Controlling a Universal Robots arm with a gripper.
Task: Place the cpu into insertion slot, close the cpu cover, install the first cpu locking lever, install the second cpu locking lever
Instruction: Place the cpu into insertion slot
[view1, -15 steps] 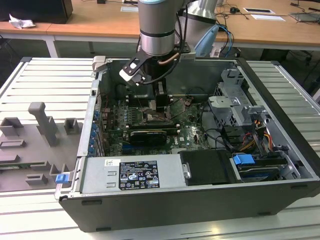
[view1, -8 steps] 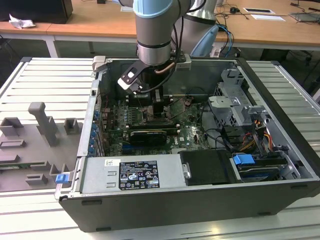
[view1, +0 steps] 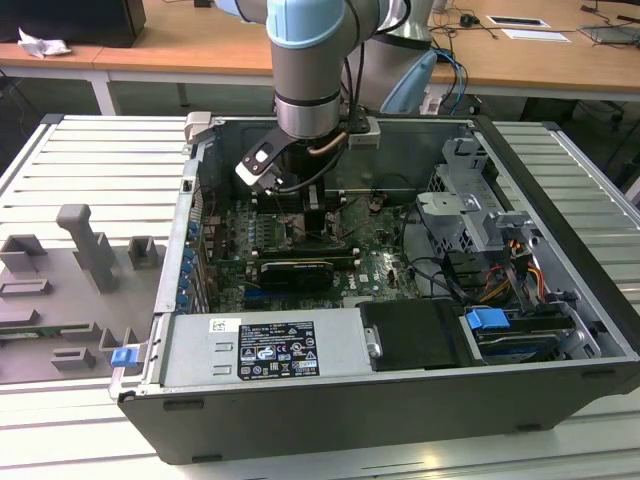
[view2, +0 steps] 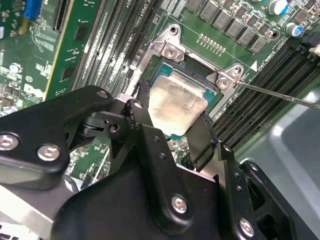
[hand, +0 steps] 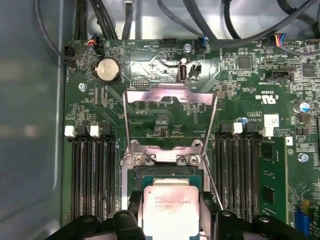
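Observation:
My gripper (view2: 173, 109) is shut on the cpu (view2: 176, 105), a silvery-beige square chip with a black finger (view2: 141, 102) at each of two opposite edges. The chip hangs tilted just above the insertion slot (view2: 196, 76), overlapping part of its dark recess. In the first wrist view the cpu (hand: 169, 210) partly covers the slot (hand: 170, 172). The cpu cover (hand: 167, 91), a silver frame, is swung open and lies back over the green board. A thin wire locking lever (hand: 213, 184) stands free beside the socket. In the exterior view the gripper (view1: 316, 222) reaches down into the open computer case.
Black memory slots (hand: 90, 175) flank the socket on both sides. A long black graphics card (view1: 295, 270) lies near the arm in the case (view1: 560, 180). Cables (hand: 210, 20) run along the board's edge. Grey fixtures (view1: 85, 245) stand on the table at the exterior view's left.

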